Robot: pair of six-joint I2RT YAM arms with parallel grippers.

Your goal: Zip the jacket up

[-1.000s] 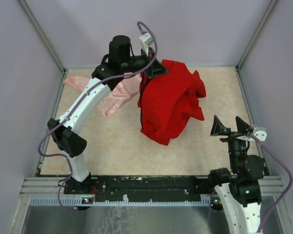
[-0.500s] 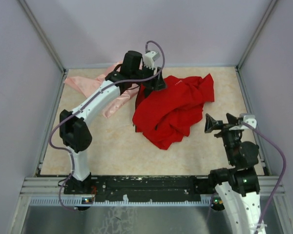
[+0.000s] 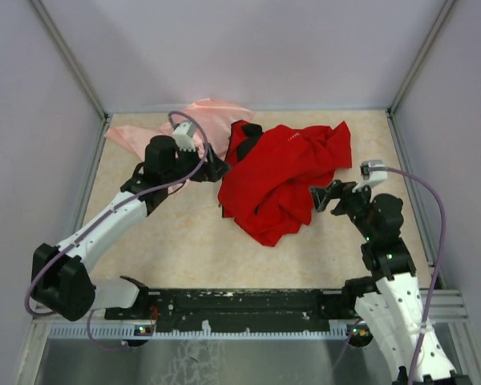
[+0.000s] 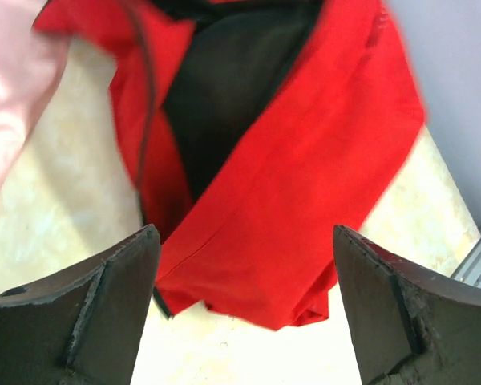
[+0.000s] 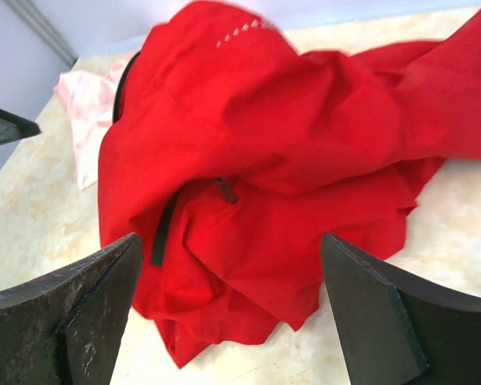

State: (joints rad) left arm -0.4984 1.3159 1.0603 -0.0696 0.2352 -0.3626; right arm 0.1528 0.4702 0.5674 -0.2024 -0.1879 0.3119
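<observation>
The red jacket [image 3: 284, 176] lies crumpled on the table, a little right of the middle, with small white lettering [image 3: 293, 136] near its far edge. My left gripper [image 3: 216, 165] stands open just left of the jacket, with nothing between its fingers. In the left wrist view the jacket [image 4: 305, 184] shows its black lining [image 4: 224, 88] beyond the open left gripper [image 4: 244, 234]. My right gripper [image 3: 324, 196] is open at the jacket's right edge. In the right wrist view the right gripper [image 5: 228, 241] faces the jacket [image 5: 289, 128], where a dark zip pull [image 5: 227, 189] and a black zip strip [image 5: 163, 228] show.
A pale pink shiny cloth [image 3: 212, 115] lies behind and left of the jacket, beside my left arm, and also shows in the wrist views as pink cloth [image 4: 16, 96] and pink cloth [image 5: 84, 112]. Grey walls and metal rails [image 3: 84, 188] ring the beige table [image 3: 184, 233].
My left gripper has opened, let go of the jacket and drawn back to the left. The jacket has dropped and spread out. My right gripper has moved left up to the jacket.
</observation>
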